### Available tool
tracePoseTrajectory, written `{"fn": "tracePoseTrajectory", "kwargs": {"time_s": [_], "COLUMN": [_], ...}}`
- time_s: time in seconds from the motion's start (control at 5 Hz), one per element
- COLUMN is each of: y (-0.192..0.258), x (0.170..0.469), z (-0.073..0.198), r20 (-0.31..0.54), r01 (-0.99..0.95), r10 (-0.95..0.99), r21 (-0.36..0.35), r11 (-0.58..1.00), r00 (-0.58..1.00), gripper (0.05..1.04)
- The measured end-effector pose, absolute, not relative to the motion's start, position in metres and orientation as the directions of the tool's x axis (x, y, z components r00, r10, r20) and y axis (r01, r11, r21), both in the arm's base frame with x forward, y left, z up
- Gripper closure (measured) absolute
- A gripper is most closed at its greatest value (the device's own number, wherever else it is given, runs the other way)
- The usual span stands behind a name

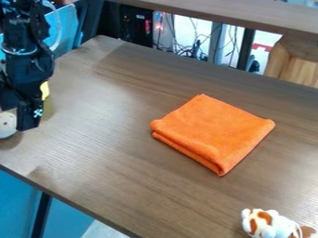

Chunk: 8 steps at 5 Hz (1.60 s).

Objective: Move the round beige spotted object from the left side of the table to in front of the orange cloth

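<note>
At the left edge of the view, the black gripper (20, 114) hangs low over the table's left part. A round pale object (7, 124) is beside its lower end, partly cut off by the view's edge; whether they touch I cannot tell. Something yellow (44, 90) shows just behind the gripper. A folded orange cloth (212, 132) lies flat right of the table's middle, well apart from the gripper. Near the bottom right corner lies a small white and orange-brown plush toy (268, 224).
The brown wooden table (118, 153) has its front edge running from the left side down to the bottom. Behind its far edge are cables (189, 50), a raised wooden shelf (248, 16) and a wooden block-like piece (295, 60).
</note>
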<state>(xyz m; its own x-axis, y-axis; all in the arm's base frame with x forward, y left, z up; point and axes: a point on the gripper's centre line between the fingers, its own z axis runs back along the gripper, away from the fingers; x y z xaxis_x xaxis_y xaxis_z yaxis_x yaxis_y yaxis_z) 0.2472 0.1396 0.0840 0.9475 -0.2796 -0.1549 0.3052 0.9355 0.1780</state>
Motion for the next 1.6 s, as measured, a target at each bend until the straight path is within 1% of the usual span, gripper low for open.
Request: {"fn": "tracePoseTrajectory", "kwargs": {"time_s": [0.2,0.4,0.6,0.8,1.0,1.2,1.4,1.6], "y": [0.138,0.145,0.155,0.162,0.178,0.192,0.197,0.203], "x": [0.245,0.232,0.223,0.224,0.226,0.236,0.239,0.237], "z": [0.078,0.083,0.094,0.101,0.086,0.072,0.067,0.059], "r20": [-0.168,-0.147,-0.122,-0.122,-0.166,-0.176,-0.197,-0.253], "r01": [0.309,0.357,0.34,0.344,0.319,0.316,0.314,0.288], "r10": [-0.282,-0.337,-0.326,-0.33,-0.302,-0.305,-0.301,-0.27], "r21": [0.164,0.139,0.119,0.123,0.086,0.037,0.036,0.037], "r11": [0.937,0.924,0.933,0.931,0.944,0.948,0.949,0.957], "r00": [0.945,0.93,0.937,0.936,0.939,0.936,0.933,0.929], "gripper": [0.083,0.083,0.083,0.083,0.083,0.083,0.083,0.083]}}
